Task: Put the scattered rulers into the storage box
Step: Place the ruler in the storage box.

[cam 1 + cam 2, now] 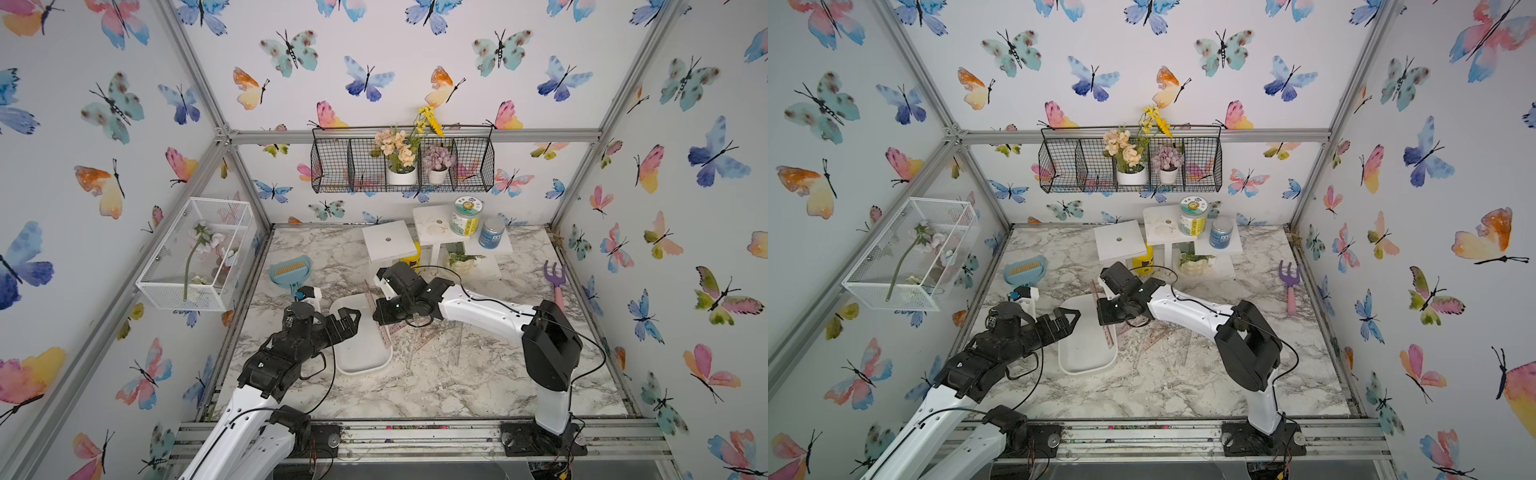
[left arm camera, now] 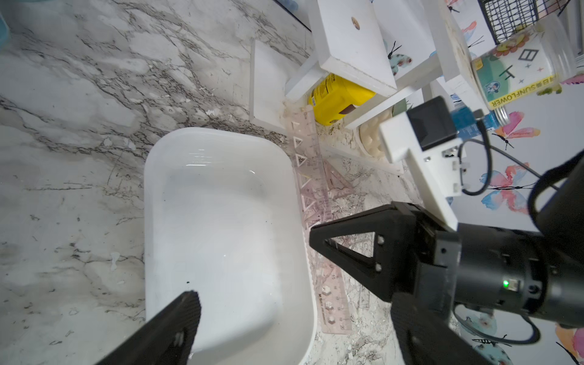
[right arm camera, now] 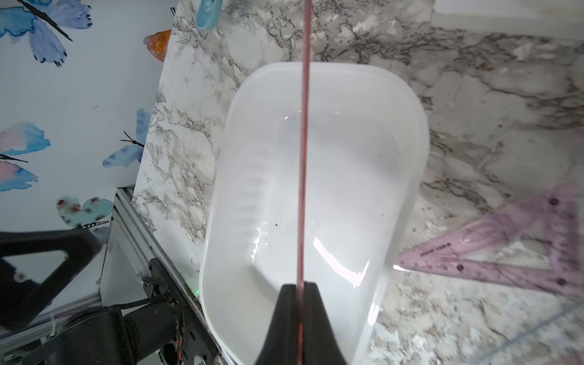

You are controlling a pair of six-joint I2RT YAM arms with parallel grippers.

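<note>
Butterfly wallpaper [image 1: 374, 62] on three walls; aluminium frame [image 1: 257, 136]; marble-look tabletop [image 1: 457, 382]; black wire shelf [image 1: 332, 166] on back wall.

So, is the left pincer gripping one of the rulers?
No, the left pincer stands open and empty; the right pincer grips the straight ruler over the storage box.

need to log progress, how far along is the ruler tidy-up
Done: nothing yet; the storage box looks empty. In hand: the right fingers pinch a straight ruler edge-on over the box. Left: the set squares lie on the marble table beside it; their count is unclear.
</note>
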